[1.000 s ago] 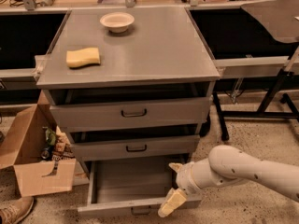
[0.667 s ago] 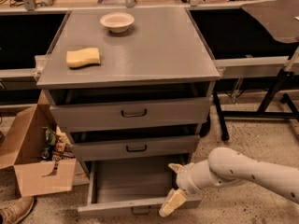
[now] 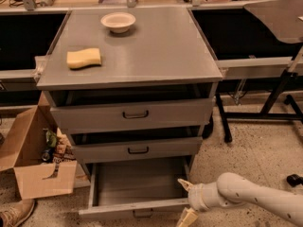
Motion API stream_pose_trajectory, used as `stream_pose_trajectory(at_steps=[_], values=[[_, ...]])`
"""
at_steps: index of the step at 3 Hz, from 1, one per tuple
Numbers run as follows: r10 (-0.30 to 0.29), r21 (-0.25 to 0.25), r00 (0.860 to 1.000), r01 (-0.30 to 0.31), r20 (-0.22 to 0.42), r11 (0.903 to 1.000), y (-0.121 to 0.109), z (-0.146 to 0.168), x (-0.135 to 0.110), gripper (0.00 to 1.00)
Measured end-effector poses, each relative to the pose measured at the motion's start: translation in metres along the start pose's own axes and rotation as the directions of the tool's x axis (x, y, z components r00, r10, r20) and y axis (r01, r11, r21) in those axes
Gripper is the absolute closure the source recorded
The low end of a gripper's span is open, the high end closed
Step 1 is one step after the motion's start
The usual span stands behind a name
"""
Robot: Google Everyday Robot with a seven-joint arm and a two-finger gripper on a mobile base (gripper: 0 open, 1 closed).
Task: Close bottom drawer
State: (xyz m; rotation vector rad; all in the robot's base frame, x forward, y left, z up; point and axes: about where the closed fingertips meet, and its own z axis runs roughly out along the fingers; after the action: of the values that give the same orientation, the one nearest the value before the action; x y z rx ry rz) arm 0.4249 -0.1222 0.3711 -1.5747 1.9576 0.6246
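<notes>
The bottom drawer (image 3: 137, 207) of the grey cabinet is pulled far out, its slim front panel low in the view with a small dark handle (image 3: 142, 214) under it. The inside looks empty. My gripper (image 3: 186, 201) is at the drawer's right front corner, on a white arm (image 3: 251, 196) that comes in from the right. Its two cream fingers are spread, one (image 3: 183, 184) above the front panel's edge, one (image 3: 187, 217) below it. They hold nothing.
The medium drawer (image 3: 137, 150) and the tall top drawer (image 3: 135, 114) stand slightly open. A yellow sponge (image 3: 84, 58) and a white bowl (image 3: 118, 21) sit on the cabinet top. An open cardboard box (image 3: 33, 160) is at the left, a table leg (image 3: 222, 122) at the right.
</notes>
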Motion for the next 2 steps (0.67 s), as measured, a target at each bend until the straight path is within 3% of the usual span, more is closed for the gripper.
stream_pose_trajectory(at_steps=[1,2], values=[[0.013,0.000,1.000,-0.013,0.005,0.9999,0.007,0.039,0.056,0.26],[0.048,-0.015,0.999,-0.048,0.018,0.9987,0.005,0.067,0.091,0.50]])
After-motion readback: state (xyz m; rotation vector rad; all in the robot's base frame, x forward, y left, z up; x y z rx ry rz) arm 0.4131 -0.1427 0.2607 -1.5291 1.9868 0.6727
